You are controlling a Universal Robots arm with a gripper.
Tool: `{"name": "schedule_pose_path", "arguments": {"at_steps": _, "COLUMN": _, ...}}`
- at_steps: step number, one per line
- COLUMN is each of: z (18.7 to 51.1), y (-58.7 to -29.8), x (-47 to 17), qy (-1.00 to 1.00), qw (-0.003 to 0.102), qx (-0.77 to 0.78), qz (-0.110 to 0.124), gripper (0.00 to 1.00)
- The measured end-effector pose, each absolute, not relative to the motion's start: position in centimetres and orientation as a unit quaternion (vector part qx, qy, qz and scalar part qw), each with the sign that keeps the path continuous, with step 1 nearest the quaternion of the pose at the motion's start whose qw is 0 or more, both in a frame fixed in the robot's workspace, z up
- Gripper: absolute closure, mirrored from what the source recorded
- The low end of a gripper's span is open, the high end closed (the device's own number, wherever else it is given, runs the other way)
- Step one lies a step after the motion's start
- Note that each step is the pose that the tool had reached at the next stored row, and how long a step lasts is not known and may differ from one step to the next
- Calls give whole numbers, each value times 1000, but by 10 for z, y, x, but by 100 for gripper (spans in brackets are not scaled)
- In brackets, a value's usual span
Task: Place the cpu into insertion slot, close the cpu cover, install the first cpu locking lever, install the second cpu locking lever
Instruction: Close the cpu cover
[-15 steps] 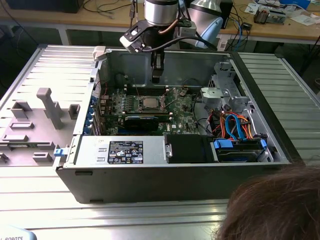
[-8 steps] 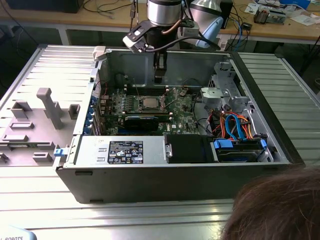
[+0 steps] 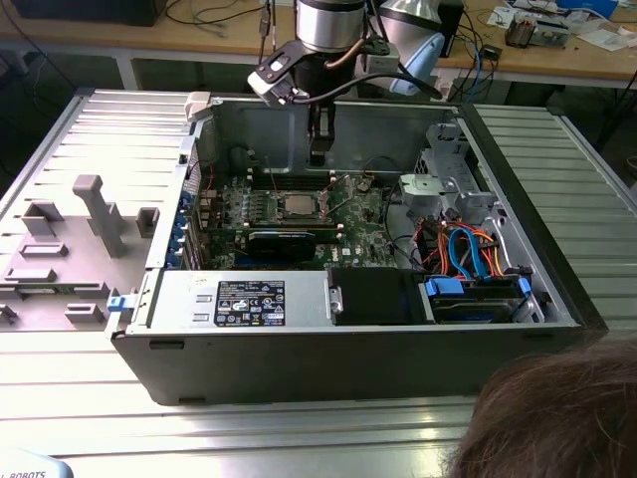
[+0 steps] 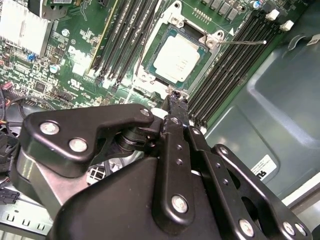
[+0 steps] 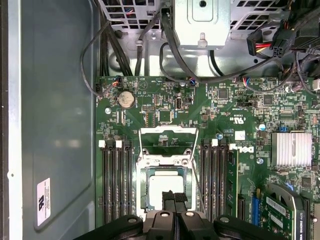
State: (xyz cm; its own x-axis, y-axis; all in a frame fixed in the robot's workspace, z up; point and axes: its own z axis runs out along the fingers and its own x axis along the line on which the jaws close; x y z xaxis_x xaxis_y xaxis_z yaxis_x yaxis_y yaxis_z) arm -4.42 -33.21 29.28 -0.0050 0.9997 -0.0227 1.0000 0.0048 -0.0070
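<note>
The cpu (image 3: 299, 204) lies flat in the insertion slot (image 3: 282, 191) on the green motherboard inside the open case. In both wrist views its silver top shows, cpu (image 5: 157, 187) (image 4: 176, 59), with the slot's metal rim (image 5: 143, 197) (image 4: 149, 76) around it. The cpu cover (image 5: 168, 131) is flipped open beyond the slot, green board showing through its cut-out. A thin wire lever (image 5: 198, 187) (image 4: 242, 42) stands free beside the slot. My gripper (image 3: 318, 151) (image 5: 174, 198) (image 4: 175, 98) hangs well above the cpu's edge, shut, with nothing in it.
Black memory slots (image 5: 116, 185) flank the socket on both sides. A finned heatsink (image 5: 290, 150) and cables (image 3: 473, 254) lie nearby, with a drive cage (image 3: 453, 184) and power supply (image 3: 239, 299) in the case. A person's head (image 3: 557, 418) is at the front.
</note>
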Motion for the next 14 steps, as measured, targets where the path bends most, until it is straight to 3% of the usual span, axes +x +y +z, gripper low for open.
{"name": "schedule_pose_path", "arguments": {"at_steps": 14, "z": 293, "y": -332, "x": -39, "qy": 709, "qw": 6, "qx": 705, "qz": -10, "gripper": 89}}
